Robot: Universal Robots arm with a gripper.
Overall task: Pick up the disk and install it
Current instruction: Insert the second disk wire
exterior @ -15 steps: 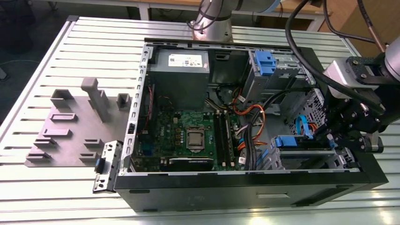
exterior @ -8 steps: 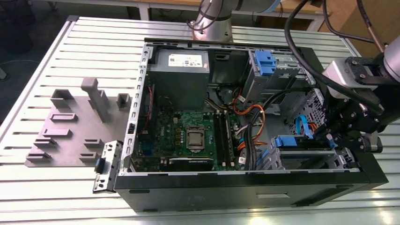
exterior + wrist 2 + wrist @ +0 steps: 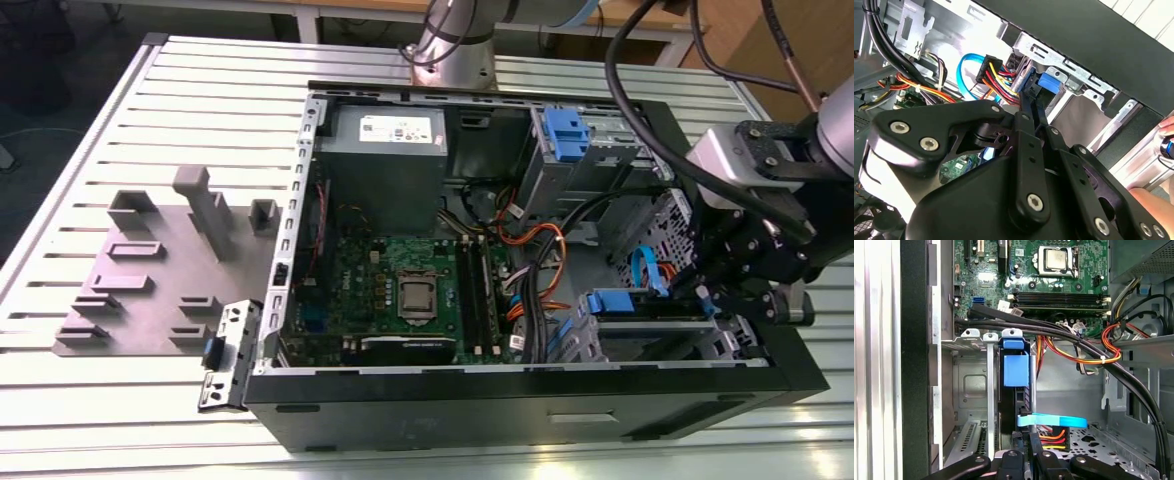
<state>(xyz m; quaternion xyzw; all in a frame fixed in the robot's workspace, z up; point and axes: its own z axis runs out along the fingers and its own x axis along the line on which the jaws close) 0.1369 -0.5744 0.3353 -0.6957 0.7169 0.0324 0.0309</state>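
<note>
The disk (image 3: 1015,371) stands on edge in the lower drive cage (image 3: 971,385) of the open computer case (image 3: 534,410), blue carrier tab up, beside the motherboard (image 3: 400,290). The gripper (image 3: 1030,107) has its fingers pinched together against the disk's rear edge, near the cable connectors (image 3: 996,75). A person's hand (image 3: 1156,200) rests by the case.

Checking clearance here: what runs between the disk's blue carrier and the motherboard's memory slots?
In the first wrist view, a bundle of black cables crosses between the disk and the memory slots.
</note>
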